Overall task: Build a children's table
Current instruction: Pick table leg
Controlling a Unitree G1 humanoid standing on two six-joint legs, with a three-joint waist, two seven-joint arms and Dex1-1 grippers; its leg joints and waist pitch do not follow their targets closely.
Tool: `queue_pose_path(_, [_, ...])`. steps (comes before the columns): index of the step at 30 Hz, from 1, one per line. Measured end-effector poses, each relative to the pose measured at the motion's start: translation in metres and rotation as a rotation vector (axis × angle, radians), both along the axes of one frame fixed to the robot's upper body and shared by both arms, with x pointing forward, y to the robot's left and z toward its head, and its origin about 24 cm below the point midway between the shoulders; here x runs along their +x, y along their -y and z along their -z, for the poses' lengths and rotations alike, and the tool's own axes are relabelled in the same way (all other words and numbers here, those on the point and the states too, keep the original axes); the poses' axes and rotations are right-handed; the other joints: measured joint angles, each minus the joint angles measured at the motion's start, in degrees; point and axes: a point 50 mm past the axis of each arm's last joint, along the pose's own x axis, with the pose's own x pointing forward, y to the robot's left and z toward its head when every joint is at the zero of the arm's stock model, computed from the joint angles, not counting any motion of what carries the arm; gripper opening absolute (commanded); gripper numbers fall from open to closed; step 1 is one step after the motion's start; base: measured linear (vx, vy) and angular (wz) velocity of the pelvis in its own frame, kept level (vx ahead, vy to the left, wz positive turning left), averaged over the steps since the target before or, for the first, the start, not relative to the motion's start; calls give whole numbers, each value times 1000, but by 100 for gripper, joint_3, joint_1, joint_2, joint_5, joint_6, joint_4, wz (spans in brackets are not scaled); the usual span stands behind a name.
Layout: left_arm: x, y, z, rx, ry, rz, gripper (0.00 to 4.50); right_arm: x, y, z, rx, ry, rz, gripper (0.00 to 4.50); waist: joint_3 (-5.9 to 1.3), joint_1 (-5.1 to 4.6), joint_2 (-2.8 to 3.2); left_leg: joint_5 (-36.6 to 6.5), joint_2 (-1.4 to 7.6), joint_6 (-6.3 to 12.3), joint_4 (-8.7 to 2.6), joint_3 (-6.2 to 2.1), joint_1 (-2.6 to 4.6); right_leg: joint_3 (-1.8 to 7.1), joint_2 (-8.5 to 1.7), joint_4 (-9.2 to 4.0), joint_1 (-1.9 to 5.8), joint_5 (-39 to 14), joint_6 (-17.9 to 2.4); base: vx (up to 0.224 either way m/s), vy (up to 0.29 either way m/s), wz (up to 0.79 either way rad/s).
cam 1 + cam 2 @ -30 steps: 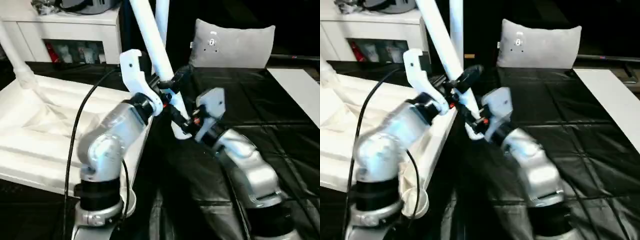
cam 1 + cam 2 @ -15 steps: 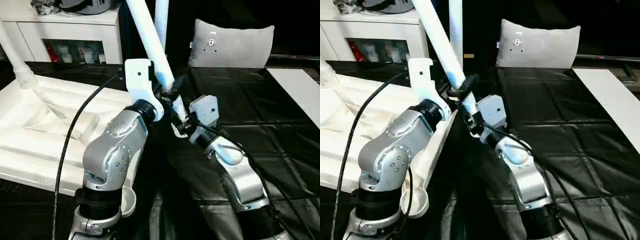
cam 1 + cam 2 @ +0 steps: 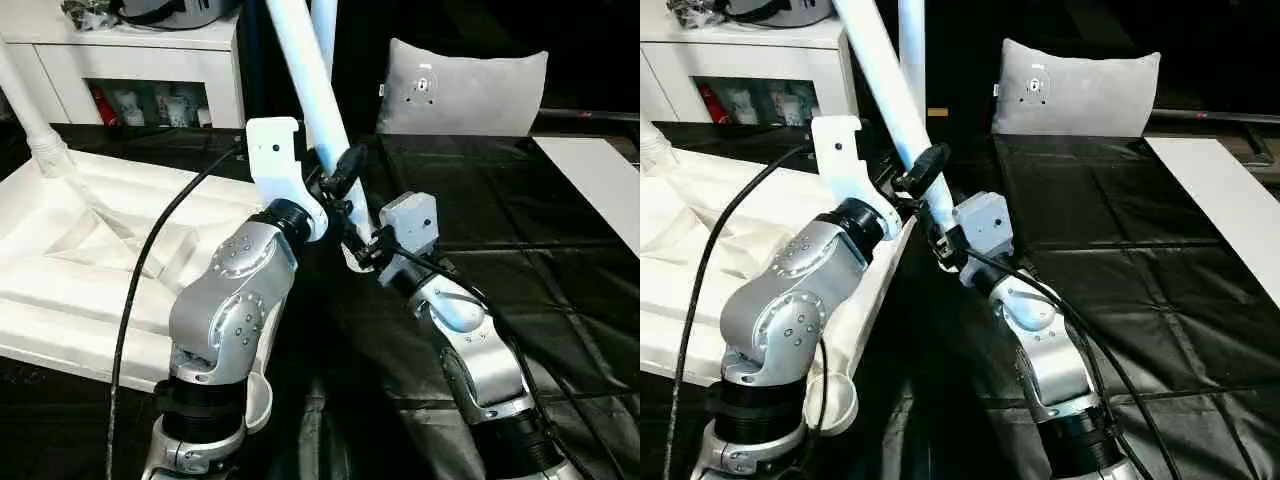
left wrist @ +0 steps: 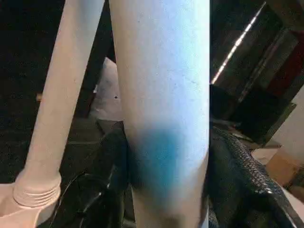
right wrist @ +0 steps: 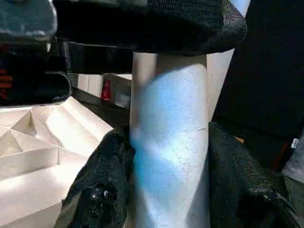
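While table top [image 3: 70, 250] lies ribs-up, left jaws [image 3: 337, 183] and right jaws [image 3: 362, 250] clamp loose leg [image 3: 310, 80].

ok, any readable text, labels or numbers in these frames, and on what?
None can be read.
Grey square cushion: a small white tag with a dark mark, too small to read.
Red mark on the black part beside the right claw's fingers: cut off, unreadable.
Items in the white cabinet's open shelf: too small to tell any print.
Long white plastic table leg: no print visible.
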Motion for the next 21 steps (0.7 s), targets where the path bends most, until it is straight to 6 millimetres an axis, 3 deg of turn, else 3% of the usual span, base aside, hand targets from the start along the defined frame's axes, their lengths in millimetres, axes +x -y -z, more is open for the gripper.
queue_pose_path(6, [1, -5, 2, -191, -80, 5, 192, 0, 0, -2, -21, 29, -2, 188, 0, 0, 0, 1, 0, 2, 4, 2, 0, 2, 0, 0, 0, 5, -1, 0, 0, 0])
queue_pose_path(12, [3, -8, 5, -195, -97, 9, 190, 1, 0, -1, -37, 24, -2, 188, 0, 0, 0, 3, 0, 4, 5, 2, -1, 1, 0, 0, 0, 7, 1, 0, 0, 0])
queue_pose_path(13, [3, -9, 4, -191, -93, 8, 190, 1, 0, 0, -37, 23, -2, 244, 0, -1, 0, 3, 0, 4, 5, 2, -1, 1, 0, 0, 0, 6, 1, 0, 0, 0])
queue_pose_path(19, [9, -22, -2, -182, -70, -33, 188, 2, -5, -2, -12, 8, -57, 292, 0, -11, 0, 3, 1, 5, 5, 2, 2, 1, 0, 2, 0, 7, 0, 0, 0, 0])
queue_pose_path(21, [14, -36, -5, -114, -41, -56, 188, 0, -6, 0, 28, -89, -136, 304, 0, -14, 3, 3, 3, 4, 5, 1, 7, -1, 2, 7, 0, 7, -1, 0, 0, 0])
